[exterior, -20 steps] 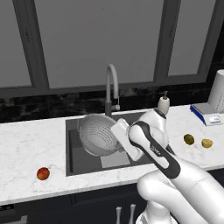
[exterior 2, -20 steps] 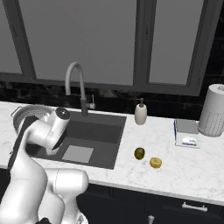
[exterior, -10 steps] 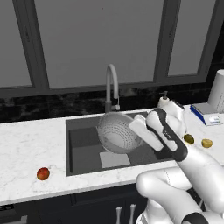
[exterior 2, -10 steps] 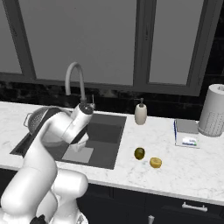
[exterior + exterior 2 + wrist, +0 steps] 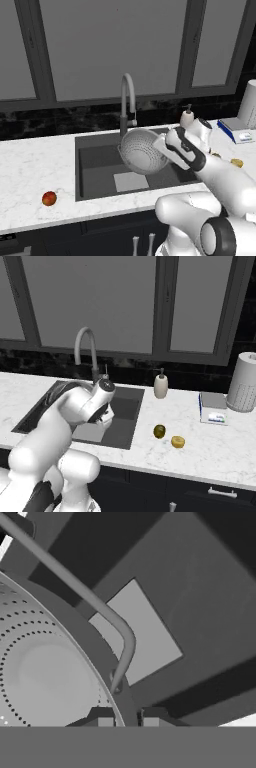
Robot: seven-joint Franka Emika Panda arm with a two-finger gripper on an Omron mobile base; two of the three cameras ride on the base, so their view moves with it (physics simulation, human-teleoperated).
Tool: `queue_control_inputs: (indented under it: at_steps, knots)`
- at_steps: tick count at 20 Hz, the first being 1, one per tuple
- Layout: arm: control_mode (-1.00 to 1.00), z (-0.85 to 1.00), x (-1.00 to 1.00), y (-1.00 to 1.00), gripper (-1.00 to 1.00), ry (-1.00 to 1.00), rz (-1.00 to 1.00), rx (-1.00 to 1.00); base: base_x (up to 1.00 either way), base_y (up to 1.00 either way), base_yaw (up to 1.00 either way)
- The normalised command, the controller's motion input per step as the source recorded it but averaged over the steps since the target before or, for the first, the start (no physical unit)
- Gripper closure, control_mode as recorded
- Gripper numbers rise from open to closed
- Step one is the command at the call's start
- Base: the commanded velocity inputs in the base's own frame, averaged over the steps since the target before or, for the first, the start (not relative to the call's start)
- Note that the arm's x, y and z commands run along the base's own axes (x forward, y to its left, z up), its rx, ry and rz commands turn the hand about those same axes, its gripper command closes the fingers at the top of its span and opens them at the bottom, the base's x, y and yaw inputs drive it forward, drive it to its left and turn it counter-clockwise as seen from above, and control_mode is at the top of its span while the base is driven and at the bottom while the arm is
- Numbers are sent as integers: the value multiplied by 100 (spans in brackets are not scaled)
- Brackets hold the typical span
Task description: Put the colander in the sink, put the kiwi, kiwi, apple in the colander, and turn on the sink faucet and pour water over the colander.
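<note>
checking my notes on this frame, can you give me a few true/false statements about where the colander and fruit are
1. The gripper is shut on the rim of the colander. True.
2. The colander rests flat on the sink bottom. False: it is held tilted in the air above the basin.
3. The apple is inside the colander. False: it lies on the counter left of the sink.
4. The kiwi and the yellow fruit lie on the counter right of the sink. True.
5. Water runs from the sink faucet. False: no stream shows.
</note>
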Motion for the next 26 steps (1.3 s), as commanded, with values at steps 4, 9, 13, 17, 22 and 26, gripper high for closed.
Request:
queue_control_inputs:
  at_steps: [4, 9, 13, 17, 22, 26]
  knots:
    - [-100, -27, 77, -39, 100, 6, 3, 1, 0, 0, 0]
    - [-100, -41, 63, -35, 100, 18, 15, 4, 0, 0, 0]
    - [-100, -51, 82, 0, 100, 30, 11, 0, 0, 0, 0]
    - [-100, -46, 77, 8, 100, 24, 5, 0, 0, 0, 0]
    - [-100, -58, 29, 6, 100, 1, 3, 0, 0, 0, 0]
    - [-100, -74, 5, 29, 100, -5, 2, -4, 0, 0, 0]
